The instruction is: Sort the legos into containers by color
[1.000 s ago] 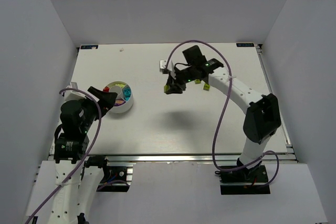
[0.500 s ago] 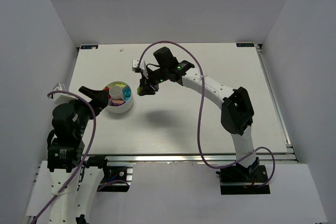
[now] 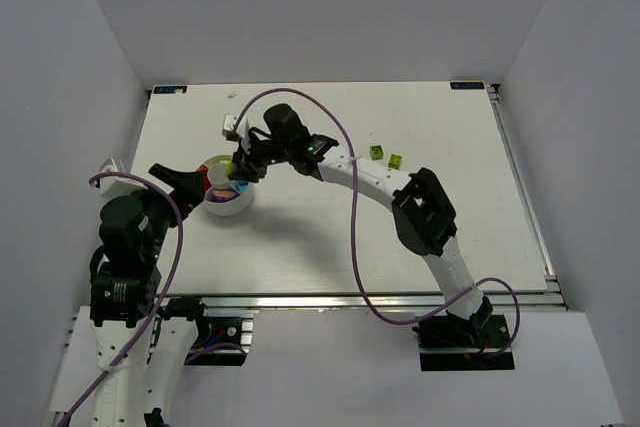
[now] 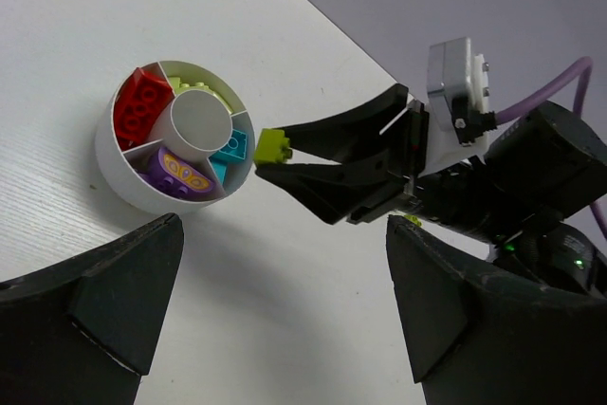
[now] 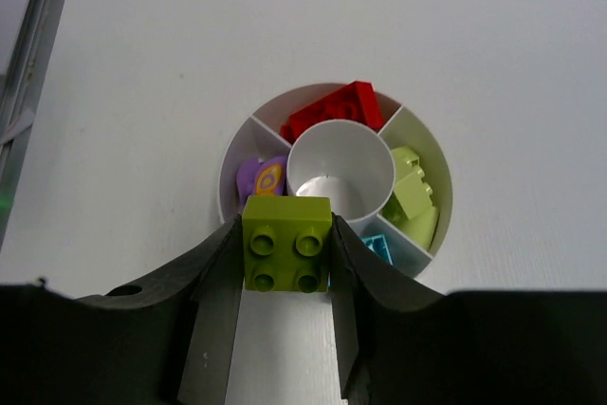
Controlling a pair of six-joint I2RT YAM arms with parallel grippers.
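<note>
Right wrist view: right gripper (image 5: 286, 234) is pinching a lime brick (image 5: 286, 255), which is blocking the dish's (image 5: 248, 135) near rim. Left gripper (image 4: 285, 296) is hovering nearby, jaws spread wide.

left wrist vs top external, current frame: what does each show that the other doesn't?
Left wrist only: a close view of the lime brick pinched at the tips of the right gripper, well above the rim of the dish by the teal wedge, and each wedge's contents unobstructed.
Top external only: a full view of the two loose lime bricks lying on the table to the right of the dish.
Both: the dish, with the right gripper at it.
</note>
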